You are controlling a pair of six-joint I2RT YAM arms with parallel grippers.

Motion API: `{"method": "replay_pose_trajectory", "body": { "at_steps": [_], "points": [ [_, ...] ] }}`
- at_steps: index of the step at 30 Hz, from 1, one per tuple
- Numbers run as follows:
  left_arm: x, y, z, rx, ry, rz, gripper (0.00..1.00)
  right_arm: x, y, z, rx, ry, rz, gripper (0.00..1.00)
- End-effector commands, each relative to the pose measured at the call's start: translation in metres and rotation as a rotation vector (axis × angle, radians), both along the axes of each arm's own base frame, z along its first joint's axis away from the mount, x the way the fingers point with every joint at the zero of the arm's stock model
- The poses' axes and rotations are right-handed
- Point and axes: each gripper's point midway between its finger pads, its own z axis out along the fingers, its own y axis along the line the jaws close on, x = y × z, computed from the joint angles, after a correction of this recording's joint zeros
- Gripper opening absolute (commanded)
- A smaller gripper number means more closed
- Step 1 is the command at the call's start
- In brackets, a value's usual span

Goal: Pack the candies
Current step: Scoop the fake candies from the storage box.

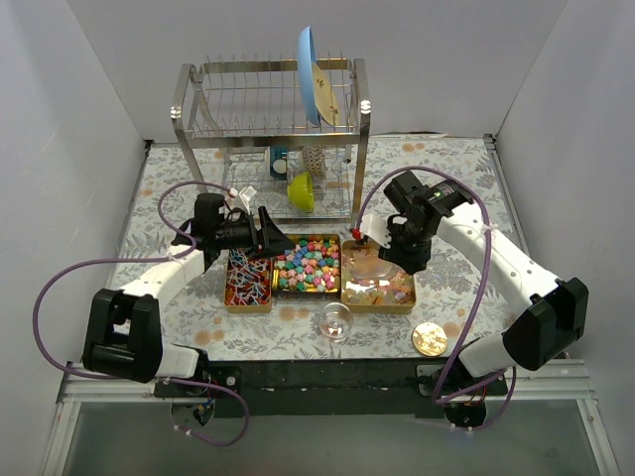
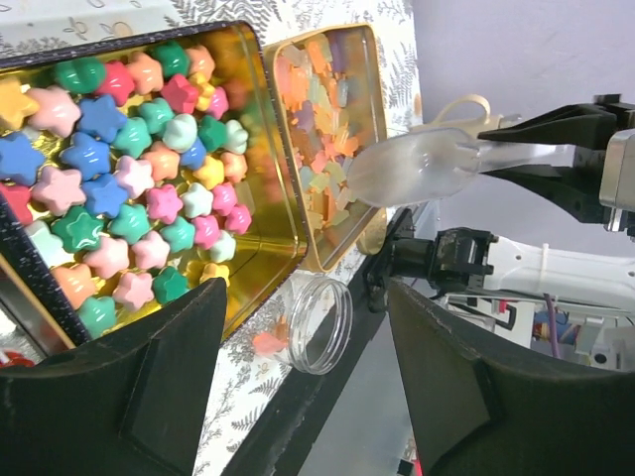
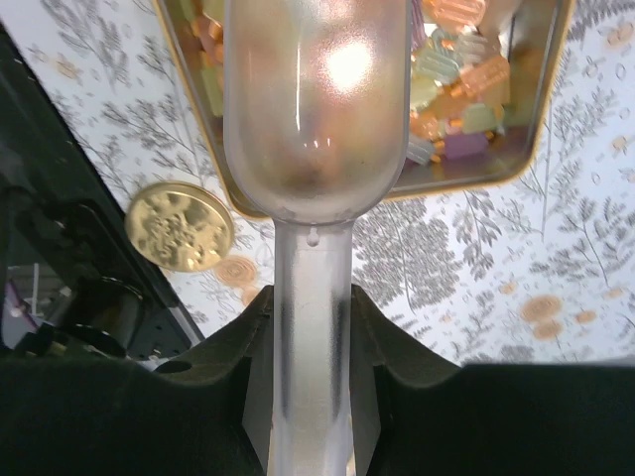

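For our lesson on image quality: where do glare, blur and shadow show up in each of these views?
Right wrist: a bright glare spot on the clear scoop, which hides much of the tin. Left wrist: the near jaws are dark and soft; the star candies are sharp. Top external: even light, only soft shadows on the table.
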Motion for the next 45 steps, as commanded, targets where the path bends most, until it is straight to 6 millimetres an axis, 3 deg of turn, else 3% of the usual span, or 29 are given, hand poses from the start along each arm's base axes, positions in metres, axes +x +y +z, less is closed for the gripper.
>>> {"method": "replay_pose_trajectory", "body": {
  "at_steps": [1, 10, 19, 25, 31, 35, 40, 45],
  "points": [
    [0.003, 0.006, 0.012, 0.040, -0.082, 0.022, 0.65, 0.013, -0.033, 0.008, -0.158, -0.107, -0.006, 0.01],
    [0.004, 0.009, 0.005, 0.061, -0.087, 0.037, 0.65, 0.035, -0.066, 0.008, -0.390, -0.184, 0.171, 0.01],
    [0.001, 0.011, -0.002, 0.077, -0.083, 0.046, 0.65, 0.048, -0.081, -0.006, -0.568, -0.144, 0.265, 0.01],
    [0.001, 0.011, -0.005, 0.081, -0.080, 0.043, 0.65, 0.068, -0.073, -0.004, -0.659, -0.169, 0.298, 0.01],
    [0.002, 0.023, -0.025, 0.181, -0.026, 0.096, 0.63, 0.080, -0.064, -0.004, -0.796, -0.203, 0.369, 0.01],
    [0.004, 0.030, -0.021, 0.232, -0.048, 0.108, 0.63, 0.084, -0.052, -0.006, -0.851, -0.223, 0.407, 0.01],
    [0.002, 0.034, -0.007, 0.252, -0.097, 0.106, 0.63, 0.078, -0.033, -0.022, -0.834, -0.203, 0.418, 0.01],
    [-0.015, 0.042, -0.027, 0.295, -0.054, 0.121, 0.63, 0.054, -0.011, -0.042, -0.742, -0.146, 0.412, 0.01]
  ]
}}
